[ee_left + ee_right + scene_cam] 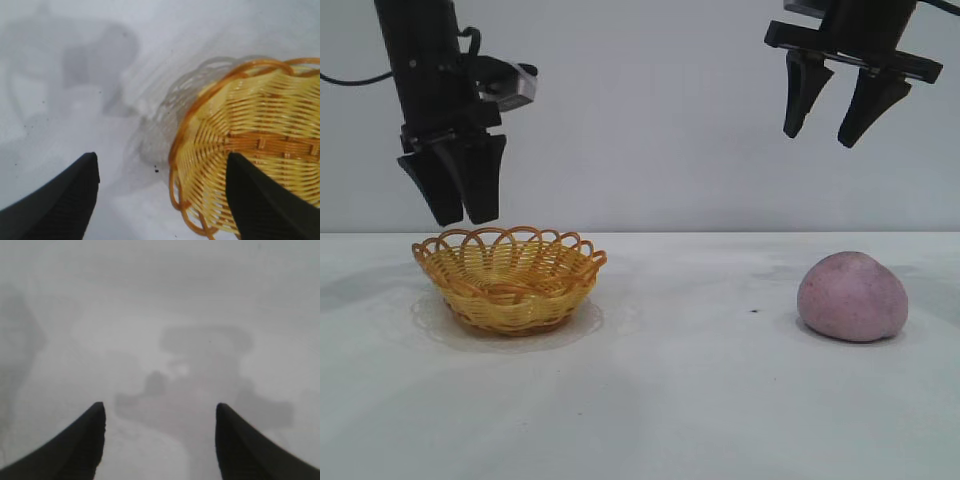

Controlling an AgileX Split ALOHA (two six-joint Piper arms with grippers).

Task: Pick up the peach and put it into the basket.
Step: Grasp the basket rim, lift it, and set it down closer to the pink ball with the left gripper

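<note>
Two arms hang above the table [650,400] in the exterior view: the left gripper [460,205] hovers just over the basket [508,278], while the right gripper [830,125] sits high, fingers spread, above the peach [852,296], which rests well apart from the basket. Left wrist view: fingers [60,205] wide apart, basket rim beneath one of them. Right wrist view: fingers [75,445] spread wide over bare tabletop, peach out of sight.
</note>
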